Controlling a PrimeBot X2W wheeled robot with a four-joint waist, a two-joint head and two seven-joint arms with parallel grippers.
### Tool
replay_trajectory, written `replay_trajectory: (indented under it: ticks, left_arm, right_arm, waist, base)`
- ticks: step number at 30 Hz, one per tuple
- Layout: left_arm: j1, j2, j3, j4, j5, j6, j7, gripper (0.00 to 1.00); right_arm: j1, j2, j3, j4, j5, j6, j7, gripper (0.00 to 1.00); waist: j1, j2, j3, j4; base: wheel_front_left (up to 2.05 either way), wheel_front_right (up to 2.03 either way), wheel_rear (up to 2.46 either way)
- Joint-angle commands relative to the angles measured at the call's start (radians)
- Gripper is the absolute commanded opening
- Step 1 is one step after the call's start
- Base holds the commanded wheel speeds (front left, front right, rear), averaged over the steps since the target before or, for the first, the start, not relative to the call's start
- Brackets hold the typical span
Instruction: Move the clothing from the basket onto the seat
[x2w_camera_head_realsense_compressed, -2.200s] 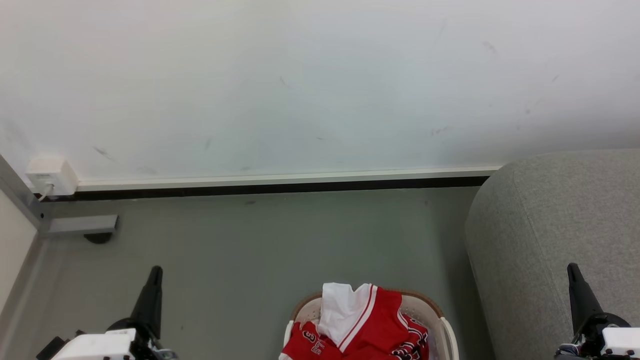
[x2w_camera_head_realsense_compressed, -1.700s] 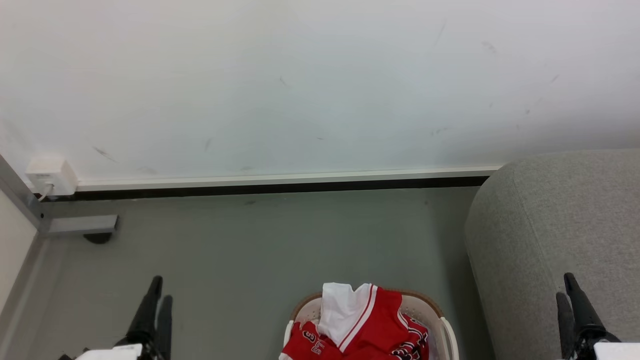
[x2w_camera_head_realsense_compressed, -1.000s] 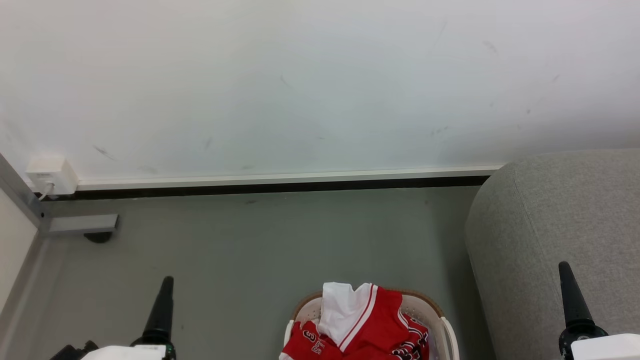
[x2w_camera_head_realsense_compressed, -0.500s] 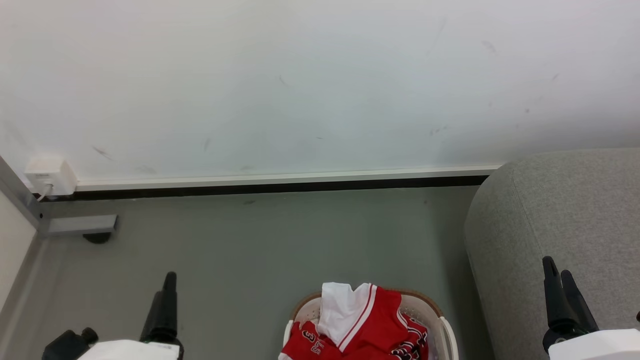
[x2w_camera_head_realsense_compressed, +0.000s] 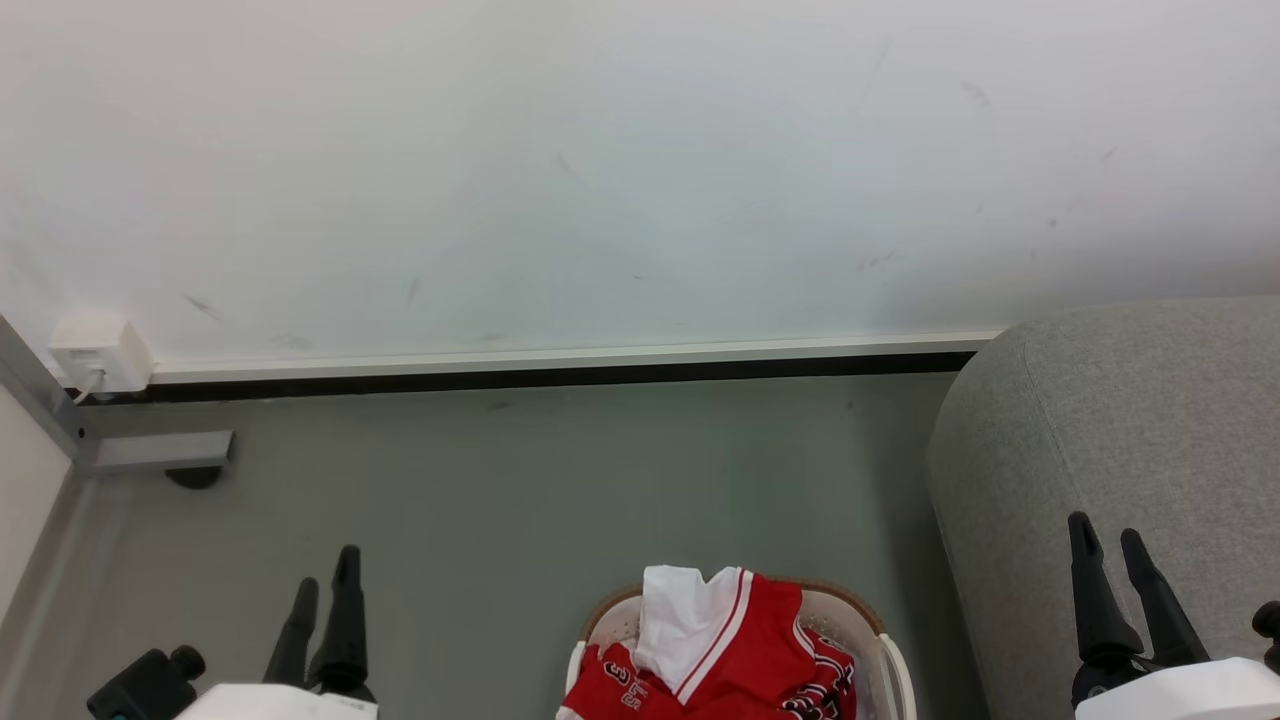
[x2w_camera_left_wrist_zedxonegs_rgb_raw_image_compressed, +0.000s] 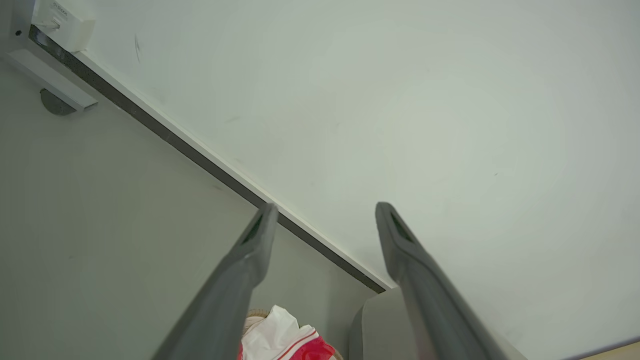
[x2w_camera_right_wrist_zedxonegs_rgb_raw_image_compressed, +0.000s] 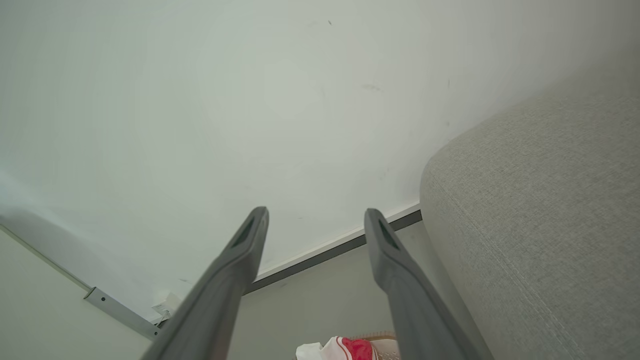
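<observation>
Head view: over the last two seconds each arm's dark spike has become two distinct fingers. The left pincer at 7 o'clock and the right pincer at 4 o'clock have also crept a little inward towards the middle. Whether the fingers parted or the wrists merely rolled cannot be settled from this view. Both wrist views, though, show the fingers spread wide with nothing between them.

The clothing has not moved. It is heaped in the basket at 6 o'clock, white lining flopped over the red, and neither pincer touches it. The basket stands on the floor, just beside the seat, which rises at 3 to 4 o'clock (the right pincer hangs in front of its rounded flank).

So the task has barely begun: nothing lies on the seat yet. The arms look readied for a reach, and I judge the next step is a descent towards 6 o'clock to pinch the fabric.
</observation>
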Motion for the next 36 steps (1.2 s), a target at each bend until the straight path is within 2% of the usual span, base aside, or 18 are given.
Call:
replay_trajectory:
  ticks: [1, 22, 36]
  left_arm:
    - [-0.005, 0.011, 0.003, -0.017, 0.056, -0.004, -0.014, 1.0]
    - [0.011, 0.05, -0.05, -0.029, 0.298, -0.009, -0.07, 1.0]
    - [0.024, 0.074, -0.083, -0.017, 0.419, -0.009, -0.104, 1.0]
  right_arm:
    - [-0.006, -0.013, 0.006, -0.018, -0.049, 0.001, -0.014, 1.0]
    - [0.017, -0.026, 0.018, -0.007, -0.266, 0.001, -0.07, 1.0]
    - [0.028, -0.024, 0.002, 0.026, -0.358, 0.001, -0.103, 1.0]
  waist:
    - [-0.0002, 0.0, 0.0, 0.001]
    - [-0.0002, 0.0, 0.002, 0.003]
    - [-0.0002, 0.0, 0.002, -0.002]
  base:
    - [0.0, 0.0, 0.0]
    - [0.0, 0.0, 0.0]
    - [0.0, 0.0, 0.0]
